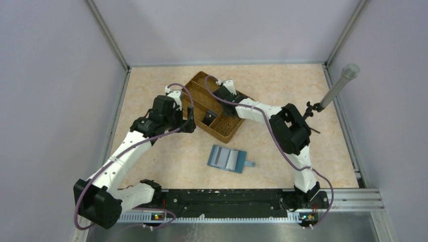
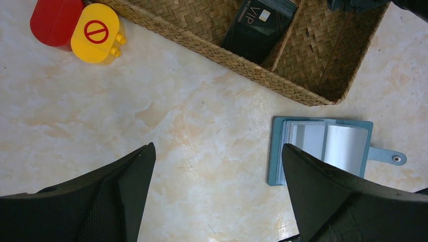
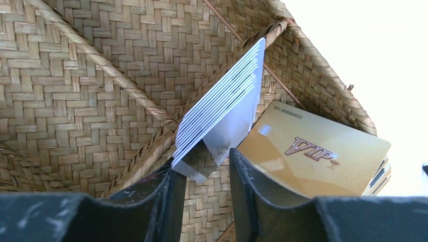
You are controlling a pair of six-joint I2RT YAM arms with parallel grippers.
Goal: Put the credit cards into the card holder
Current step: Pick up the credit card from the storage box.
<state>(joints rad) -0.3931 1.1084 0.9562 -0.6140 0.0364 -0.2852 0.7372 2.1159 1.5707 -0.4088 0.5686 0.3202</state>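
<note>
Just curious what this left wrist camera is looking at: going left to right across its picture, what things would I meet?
Red round piece → yellow round piece → black VIP card, standing in the woven tray → blue card holder, with its closing tab furthest right.

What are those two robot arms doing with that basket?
The right hand is down inside the brown woven divided tray. Its fingers sit on either side of a leaning stack of thin white cards, beside a gold VIP card. It has not pinched them yet. The left hand hangs wide open over the marble-look table. The teal-blue folding card holder lies open on the table.
</note>
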